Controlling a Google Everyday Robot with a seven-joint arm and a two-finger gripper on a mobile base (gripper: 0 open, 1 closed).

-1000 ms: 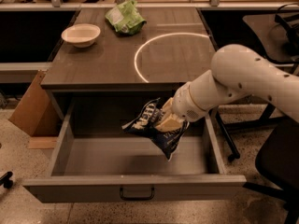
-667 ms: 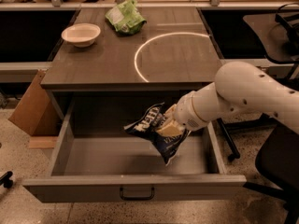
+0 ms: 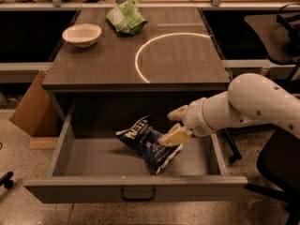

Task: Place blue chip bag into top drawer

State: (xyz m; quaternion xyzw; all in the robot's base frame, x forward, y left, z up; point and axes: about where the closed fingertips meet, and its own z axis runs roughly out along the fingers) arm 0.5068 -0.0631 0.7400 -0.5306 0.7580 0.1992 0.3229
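The blue chip bag (image 3: 149, 143) is dark navy with white lettering and lies crumpled on the floor of the top drawer (image 3: 89, 159), near its middle. The drawer is pulled fully out under the tabletop, with its dark handle (image 3: 138, 194) at the centre of the front panel. My gripper (image 3: 176, 124) is over the drawer just to the right of the bag, with the fingers spread open. The lower fingertip (image 3: 173, 137) is at the bag's right edge and the upper one is clear of it.
A light-green snack bag (image 3: 125, 17) and a white bowl (image 3: 82, 34) sit at the back of the tabletop (image 3: 178, 55). A cardboard box (image 3: 30, 108) stands on the floor at left. A black chair (image 3: 279, 172) is at right, behind my arm.
The bag has gone from hanging in my gripper to lying lower and further left on the drawer floor. The fingers have opened and my arm has drawn back to the right.
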